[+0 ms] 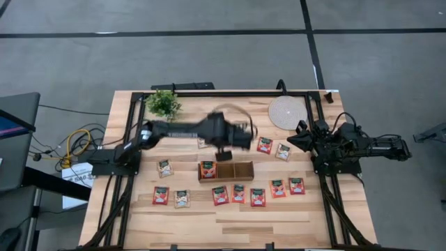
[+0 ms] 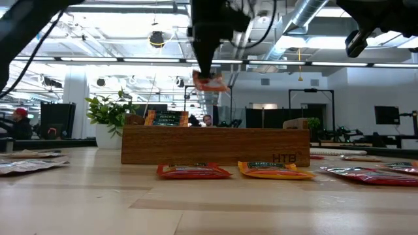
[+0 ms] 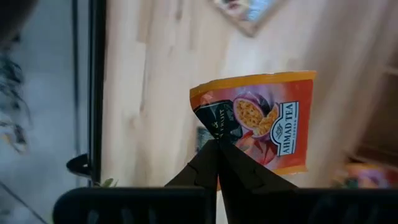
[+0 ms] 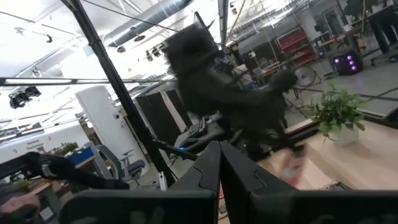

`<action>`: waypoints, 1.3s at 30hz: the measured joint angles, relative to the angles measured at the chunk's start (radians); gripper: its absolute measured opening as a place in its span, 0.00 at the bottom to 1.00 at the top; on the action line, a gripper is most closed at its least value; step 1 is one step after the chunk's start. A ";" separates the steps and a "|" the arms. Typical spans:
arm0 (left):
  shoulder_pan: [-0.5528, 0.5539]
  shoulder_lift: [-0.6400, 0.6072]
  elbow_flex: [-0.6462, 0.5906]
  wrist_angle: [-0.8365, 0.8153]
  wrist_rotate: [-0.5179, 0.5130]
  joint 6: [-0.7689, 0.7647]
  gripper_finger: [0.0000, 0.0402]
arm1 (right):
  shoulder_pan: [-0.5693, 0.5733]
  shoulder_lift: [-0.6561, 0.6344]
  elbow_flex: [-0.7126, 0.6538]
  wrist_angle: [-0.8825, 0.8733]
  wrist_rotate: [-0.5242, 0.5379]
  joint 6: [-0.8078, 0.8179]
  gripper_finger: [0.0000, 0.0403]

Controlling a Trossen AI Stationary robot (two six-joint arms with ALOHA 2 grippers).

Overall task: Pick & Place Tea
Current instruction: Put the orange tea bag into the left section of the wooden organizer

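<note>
sachet (image 3: 261, 121) corner hidden between left claw (image 3: 216, 149) fingers.

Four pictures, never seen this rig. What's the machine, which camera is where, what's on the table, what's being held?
It is a robot with two dark arms at a wooden table. One camera looks straight down, one sits at table height, and one rides on each wrist.

On the table: a long wooden tray, loose tea sachets around it such as a red one, a small potted plant and a round mat.

The left gripper is above the tray, shut on an orange tea sachet, which hangs in the air in the table-height view. The right gripper waits shut at the table's right edge, holding nothing.
</note>
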 joint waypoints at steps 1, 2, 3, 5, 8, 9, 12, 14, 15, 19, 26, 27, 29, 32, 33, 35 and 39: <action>-0.028 0.000 0.000 0.002 -0.015 -0.009 0.00 | 0.000 0.000 0.000 0.000 0.000 0.000 0.00; -0.053 0.000 0.000 0.006 -0.027 -0.017 0.00 | 0.000 0.000 0.000 0.000 0.000 0.000 0.00; -0.076 0.000 0.000 0.005 -0.042 -0.025 0.00 | 0.000 0.000 0.000 0.000 0.000 0.000 0.00; -0.119 0.000 -0.002 0.002 -0.071 -0.058 0.00 | 0.000 0.000 0.000 0.000 0.000 0.000 0.00; -0.176 0.001 -0.008 0.003 -0.076 -0.122 0.00 | 0.000 0.000 0.000 0.000 -0.005 0.000 0.00; -0.196 0.001 -0.008 0.003 -0.076 -0.146 0.00 | 0.000 0.000 0.000 0.000 -0.006 0.000 0.00; -0.263 0.001 -0.014 0.005 -0.076 -0.198 0.00 | 0.000 0.000 0.000 0.000 -0.008 0.000 0.00; -0.308 0.001 -0.043 0.006 -0.088 -0.235 0.00 | 0.000 0.000 0.000 0.000 -0.008 0.000 0.00; -0.329 0.001 -0.063 0.003 -0.095 -0.252 0.00 | 0.000 0.000 0.000 0.000 -0.008 0.000 0.00; -0.404 0.001 -0.141 0.004 -0.108 -0.296 0.00 | 0.000 0.000 0.000 0.000 -0.008 0.000 0.00; -0.436 -0.008 -0.293 0.003 -0.166 -0.377 0.00 | 0.000 0.000 0.000 0.000 -0.017 0.000 0.00; -0.434 -0.008 -0.306 0.002 -0.166 -0.377 0.00 | 0.000 0.000 0.000 0.000 -0.017 0.000 0.00; -0.432 -0.006 -0.319 0.003 -0.165 -0.377 0.00 | 0.000 0.000 0.000 0.000 -0.018 0.000 0.00; -0.429 -0.007 -0.326 0.003 -0.177 -0.378 0.00 | 0.000 0.000 0.000 0.000 -0.018 0.000 0.00; -0.426 -0.007 -0.330 0.003 -0.186 -0.378 0.00 | 0.000 0.000 0.000 0.000 -0.018 0.000 0.00; -0.422 -0.007 -0.342 0.004 -0.215 -0.377 0.00 | 0.000 0.000 0.000 0.000 -0.018 0.000 0.00; -0.411 -0.008 -0.384 0.003 -0.234 -0.359 0.00 | 0.000 0.000 0.000 -0.003 -0.018 0.000 0.00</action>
